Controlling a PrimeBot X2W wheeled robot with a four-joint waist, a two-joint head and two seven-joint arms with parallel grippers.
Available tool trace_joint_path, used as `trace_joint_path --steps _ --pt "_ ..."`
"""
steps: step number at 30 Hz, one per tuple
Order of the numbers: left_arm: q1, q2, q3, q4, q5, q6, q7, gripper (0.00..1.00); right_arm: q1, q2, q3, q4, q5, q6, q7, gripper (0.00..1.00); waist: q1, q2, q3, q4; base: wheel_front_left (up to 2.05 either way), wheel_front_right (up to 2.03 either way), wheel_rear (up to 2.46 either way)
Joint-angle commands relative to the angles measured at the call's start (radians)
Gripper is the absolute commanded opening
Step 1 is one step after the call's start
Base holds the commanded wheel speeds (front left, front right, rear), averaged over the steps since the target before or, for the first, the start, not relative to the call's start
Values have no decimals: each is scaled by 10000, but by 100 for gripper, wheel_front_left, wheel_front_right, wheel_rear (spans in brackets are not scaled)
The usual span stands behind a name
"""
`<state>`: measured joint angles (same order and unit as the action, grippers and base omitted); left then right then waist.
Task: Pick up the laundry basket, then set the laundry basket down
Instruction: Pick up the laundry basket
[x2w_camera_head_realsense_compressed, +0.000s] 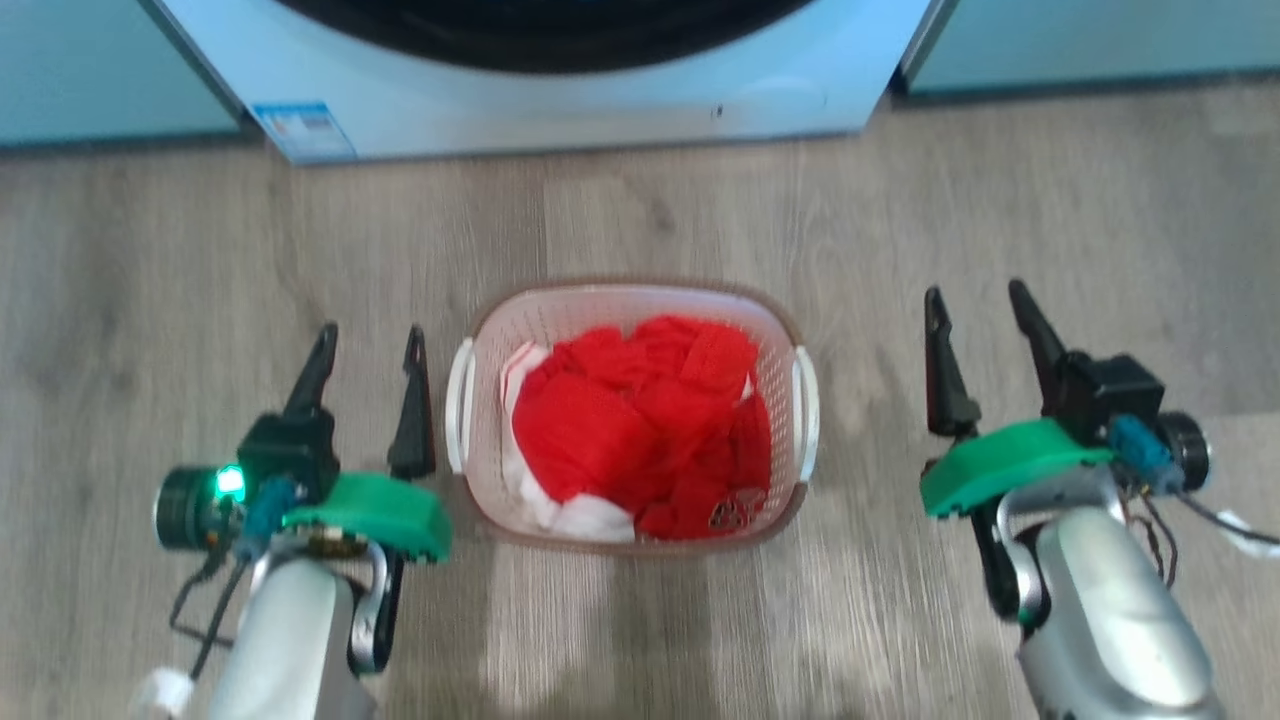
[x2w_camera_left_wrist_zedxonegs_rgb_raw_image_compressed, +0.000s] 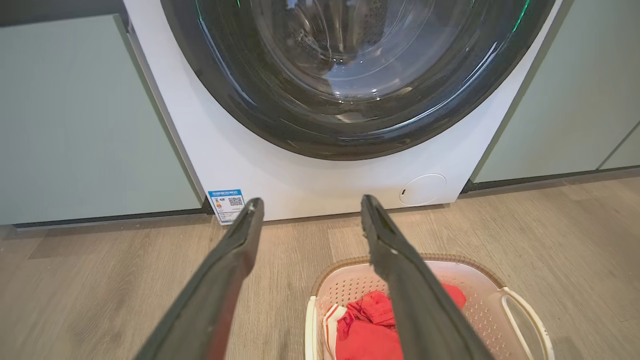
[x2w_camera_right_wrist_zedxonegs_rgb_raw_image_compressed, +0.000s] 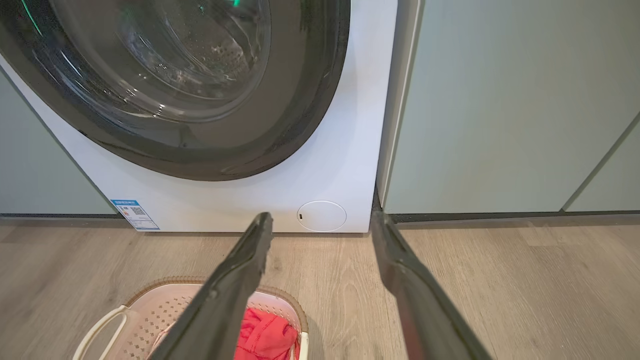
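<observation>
The laundry basket (x2w_camera_head_realsense_compressed: 770, 345), white perforated plastic with a brown rim, stands on the wood floor in the middle of the head view, full of red and white cloth (x2w_camera_head_realsense_compressed: 630, 420). My left gripper (x2w_camera_head_realsense_compressed: 370, 340) hovers open just left of the basket's left handle (x2w_camera_head_realsense_compressed: 458, 405), not touching it. My right gripper (x2w_camera_head_realsense_compressed: 980, 300) is open too, a wider gap away from the right handle (x2w_camera_head_realsense_compressed: 808, 412). The left wrist view has the basket (x2w_camera_left_wrist_zedxonegs_rgb_raw_image_compressed: 480, 310) at its lower right. In the right wrist view the basket (x2w_camera_right_wrist_zedxonegs_rgb_raw_image_compressed: 150, 310) lies at the lower left.
A white front-loading washing machine (x2w_camera_head_realsense_compressed: 560, 100) with a dark round door stands just beyond the basket. Pale green cabinets (x2w_camera_head_realsense_compressed: 100, 70) flank it on both sides. Wood floor (x2w_camera_head_realsense_compressed: 1050, 200) stretches around the basket and both arms.
</observation>
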<state>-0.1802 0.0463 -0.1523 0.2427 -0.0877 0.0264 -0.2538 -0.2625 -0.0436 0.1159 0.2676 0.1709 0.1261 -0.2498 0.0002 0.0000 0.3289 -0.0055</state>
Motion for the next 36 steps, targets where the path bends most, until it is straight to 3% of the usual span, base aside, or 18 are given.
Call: trace_joint_path --steps 1,21,36 --pt "-516 40 308 -92 108 -32 -80 100 -416 -66 145 -149 -116 46 -120 100 -2 0 995 94 0 0 0" --pt "-3662 39 -239 2701 -524 -137 -80 100 -2963 -66 204 2462 177 46 -120 100 -2 0 4428 486 0 0 0" --pt "-4610 39 -1246 5025 -1086 -476 -80 100 -3261 -66 483 3439 472 46 -120 100 -2 0 5366 772 0 0 0"
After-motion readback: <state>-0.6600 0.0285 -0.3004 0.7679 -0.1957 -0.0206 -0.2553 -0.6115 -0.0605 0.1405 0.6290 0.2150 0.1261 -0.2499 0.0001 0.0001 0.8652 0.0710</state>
